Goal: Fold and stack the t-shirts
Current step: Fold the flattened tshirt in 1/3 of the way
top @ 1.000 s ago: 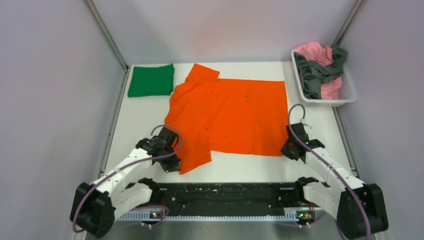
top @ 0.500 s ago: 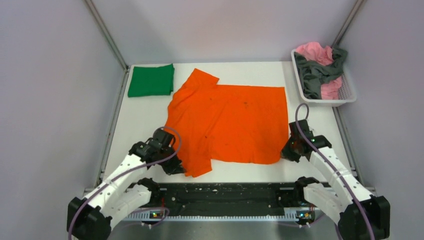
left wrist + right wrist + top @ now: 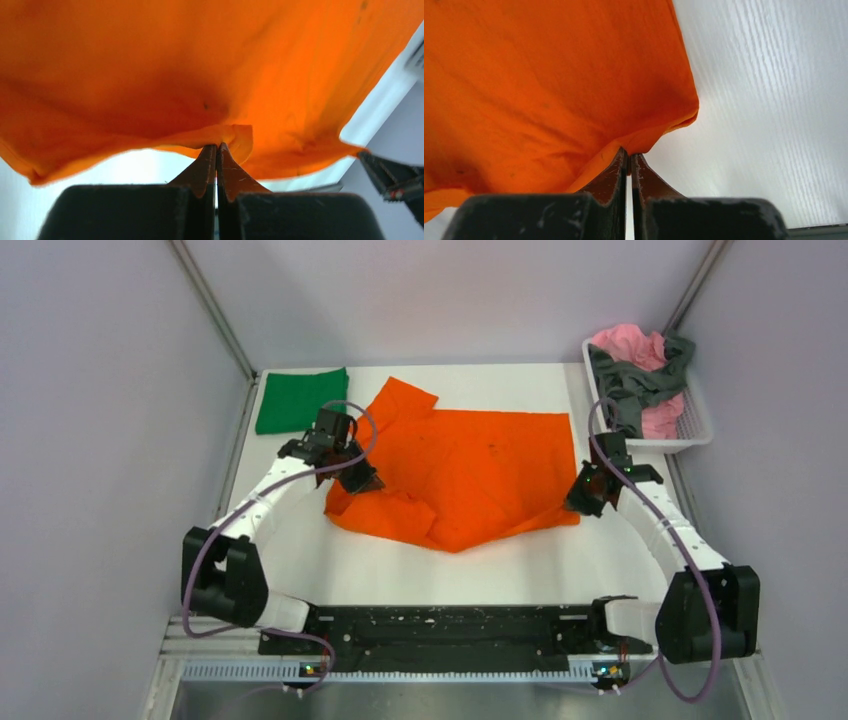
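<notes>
The orange t-shirt (image 3: 470, 470) lies in the middle of the white table, its near edge lifted and folding toward the back. My left gripper (image 3: 362, 478) is shut on its left near edge; in the left wrist view the cloth (image 3: 200, 75) is pinched between the fingertips (image 3: 217, 146). My right gripper (image 3: 580, 502) is shut on its right near corner; in the right wrist view the cloth (image 3: 549, 85) is pinched at the tips (image 3: 629, 154). A folded green t-shirt (image 3: 300, 400) lies at the back left. Pink (image 3: 630, 345) and dark grey (image 3: 640, 390) t-shirts are in the basket.
The white plastic basket (image 3: 690, 435) stands at the back right corner. Grey walls close in the table on the left, back and right. A black rail (image 3: 450, 625) runs along the near edge between the arm bases.
Both grippers have moved away from the near edge toward the back, carrying the orange t-shirt's near edge with them. The shirt's near part now bunches and folds over itself.
</notes>
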Tool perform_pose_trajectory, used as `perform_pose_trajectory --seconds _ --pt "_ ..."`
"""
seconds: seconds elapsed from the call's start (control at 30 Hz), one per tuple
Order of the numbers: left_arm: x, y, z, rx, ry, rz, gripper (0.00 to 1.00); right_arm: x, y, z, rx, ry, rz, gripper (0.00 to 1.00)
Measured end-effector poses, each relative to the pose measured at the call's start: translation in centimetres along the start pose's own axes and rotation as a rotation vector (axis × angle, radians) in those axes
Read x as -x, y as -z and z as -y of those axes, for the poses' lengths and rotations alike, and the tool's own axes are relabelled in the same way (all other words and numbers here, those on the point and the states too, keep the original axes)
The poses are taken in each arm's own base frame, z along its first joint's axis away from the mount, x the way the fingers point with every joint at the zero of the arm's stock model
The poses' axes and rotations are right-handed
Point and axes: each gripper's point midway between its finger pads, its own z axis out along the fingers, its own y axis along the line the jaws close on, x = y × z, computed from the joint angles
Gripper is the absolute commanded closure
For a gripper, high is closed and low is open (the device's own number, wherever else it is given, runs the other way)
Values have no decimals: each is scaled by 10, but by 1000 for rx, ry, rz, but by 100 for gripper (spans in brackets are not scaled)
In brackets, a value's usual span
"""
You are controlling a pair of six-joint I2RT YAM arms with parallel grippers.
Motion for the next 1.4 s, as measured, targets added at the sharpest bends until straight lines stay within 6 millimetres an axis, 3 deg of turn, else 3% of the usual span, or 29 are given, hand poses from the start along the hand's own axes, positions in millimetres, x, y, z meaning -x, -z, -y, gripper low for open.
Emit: perform_pose_trajectory --seconds 0.1,0.27,0.47,0.6,0.67,0.7,0.73,0.8,0.87,1.03,1.17,1.4 --pt "37 -6 -2 7 33 48 100 20 0 -1 -3 2 19 100" --pt "81 -8 20 -26 0 111 100 50 0 -10 8 17 60 100" --pt "111 -11 24 -29 -30 161 100 67 -13 -10 -9 21 56 100" --pt "126 -25 20 -8 -45 157 100 73 -26 -12 -26 28 33 100" --pt "133 -34 19 2 -57 154 99 75 -33 -12 -35 30 24 93" --pt "137 -39 18 8 -63 154 94 76 -36 -13 -41 31 20 86" --pt "141 -43 17 16 -68 155 82 78 -41 -13 -48 33 15 73" --pt "151 -52 18 28 -83 161 44 82 -49 -12 -68 43 8 46" --pt "165 -59 20 46 -99 178 5 89 -55 -12 -90 43 14 33" --pt "195 -64 25 79 -98 212 1 104 -56 -13 -108 44 55 24" --pt "187 -63 18 84 -86 195 1 104 -50 -23 -51 65 81 23" --pt "101 -84 -20 102 -57 16 1 45 -60 -66 155 175 -1 21"
